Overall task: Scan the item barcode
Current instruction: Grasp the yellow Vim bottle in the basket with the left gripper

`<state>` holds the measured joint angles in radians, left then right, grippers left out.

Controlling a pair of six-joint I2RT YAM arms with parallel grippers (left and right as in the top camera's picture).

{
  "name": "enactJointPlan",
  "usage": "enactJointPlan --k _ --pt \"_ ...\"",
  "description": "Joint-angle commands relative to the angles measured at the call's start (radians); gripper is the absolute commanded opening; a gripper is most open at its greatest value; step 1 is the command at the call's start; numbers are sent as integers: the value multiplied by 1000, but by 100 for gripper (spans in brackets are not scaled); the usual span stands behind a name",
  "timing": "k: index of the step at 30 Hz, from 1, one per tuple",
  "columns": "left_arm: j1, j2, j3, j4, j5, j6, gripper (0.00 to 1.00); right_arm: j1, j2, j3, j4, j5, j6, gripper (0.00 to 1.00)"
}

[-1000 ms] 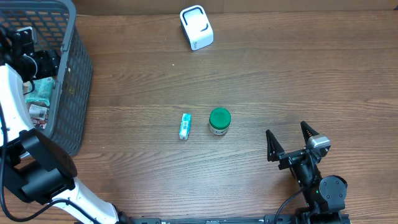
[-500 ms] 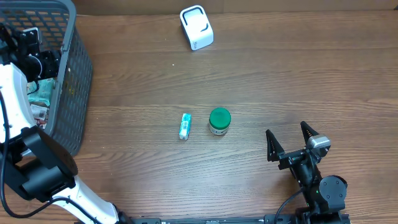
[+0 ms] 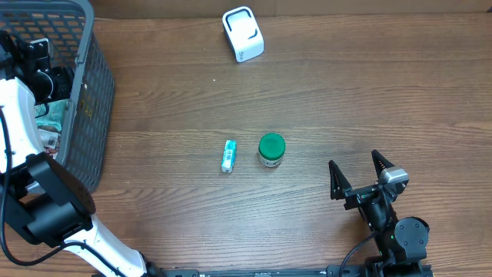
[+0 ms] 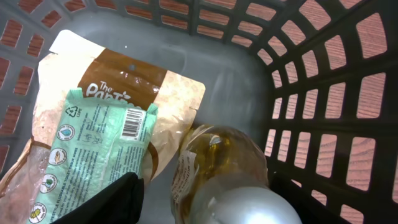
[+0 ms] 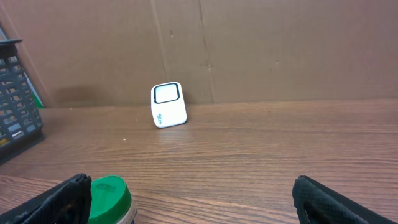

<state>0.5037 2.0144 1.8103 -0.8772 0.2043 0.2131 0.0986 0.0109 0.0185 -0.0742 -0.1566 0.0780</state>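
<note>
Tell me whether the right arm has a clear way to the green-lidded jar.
Probably yes. The right gripper stands open, and only bare table lies between it and the green-lidded jar; the small tube sits on the jar's far side.

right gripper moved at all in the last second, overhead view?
No. The right gripper sits at the same spot, right of the round green-lidded jar, with its jaws wide open as before.

One basket (image 3: 96,100), one scanner (image 3: 243,34), one jar (image 3: 271,149), one tube (image 3: 228,156), one bottle (image 4: 217,168), two pouches (image 4: 93,149)
</note>
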Motion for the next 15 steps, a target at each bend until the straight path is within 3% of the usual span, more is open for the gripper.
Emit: enactJointPlan --k 1,3,15 --pt "-2 13 -9 -8 -13 -2 60 -5 -8 -11 5 5 0 100" --pt "-2 13 -9 -8 -13 -11 53 -5 -8 -11 5 5 0 100" --pt "-2 24 -9 -23 -13 -11 52 -5 -8 -11 5 5 0 100"
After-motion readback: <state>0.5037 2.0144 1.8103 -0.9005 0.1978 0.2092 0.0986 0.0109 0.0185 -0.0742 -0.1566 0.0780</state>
